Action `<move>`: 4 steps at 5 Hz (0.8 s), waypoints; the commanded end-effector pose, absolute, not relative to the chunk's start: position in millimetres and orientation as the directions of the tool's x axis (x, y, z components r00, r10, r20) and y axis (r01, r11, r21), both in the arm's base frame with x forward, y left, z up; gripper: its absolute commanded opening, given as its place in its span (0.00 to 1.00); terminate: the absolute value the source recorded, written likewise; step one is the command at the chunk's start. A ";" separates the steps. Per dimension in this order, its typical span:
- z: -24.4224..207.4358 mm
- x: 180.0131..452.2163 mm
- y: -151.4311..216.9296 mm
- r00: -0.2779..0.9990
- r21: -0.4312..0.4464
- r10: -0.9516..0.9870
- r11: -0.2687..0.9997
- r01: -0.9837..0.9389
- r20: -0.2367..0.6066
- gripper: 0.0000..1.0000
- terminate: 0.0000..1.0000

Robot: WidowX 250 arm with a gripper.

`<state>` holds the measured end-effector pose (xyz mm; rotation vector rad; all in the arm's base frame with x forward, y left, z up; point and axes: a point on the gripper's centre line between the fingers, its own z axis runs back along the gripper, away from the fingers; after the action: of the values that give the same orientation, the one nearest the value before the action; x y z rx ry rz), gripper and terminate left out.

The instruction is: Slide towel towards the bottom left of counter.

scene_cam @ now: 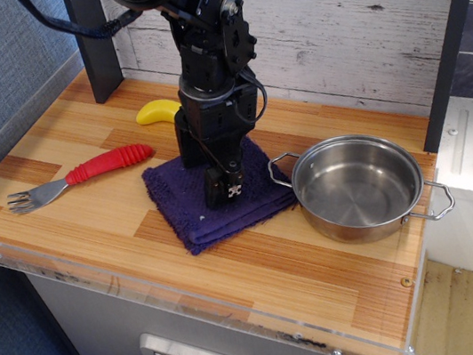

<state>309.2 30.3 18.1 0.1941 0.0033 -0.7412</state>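
while the arm leans in from the back wall, here's the layout:
gripper [225,193]: pressed down on the cloth, fingers drawn together, can't tell if fabric is pinched
towel [189,210]: flat mid-counter, right corner just beside the pot
pot [359,185]: right side
fork [79,176]: left of towel
banana [158,111]: behind arm
counter [278,270]: wood-grain

No readable text, label, brand or number shows on anything.
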 end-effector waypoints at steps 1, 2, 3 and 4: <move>39.1 295.9 56.2 0.796 0.223 -0.604 0.770 0.598 -0.049 1.00 0.00; 38.2 285.1 71.5 0.818 0.228 -0.572 0.790 0.569 -0.063 1.00 0.00; 33.2 268.2 99.6 0.861 0.231 -0.500 0.830 0.507 -0.094 1.00 0.00; 26.2 253.7 114.9 0.879 0.227 -0.458 0.850 0.476 -0.131 1.00 0.00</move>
<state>256.4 110.6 16.5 0.2435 0.0863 -0.5065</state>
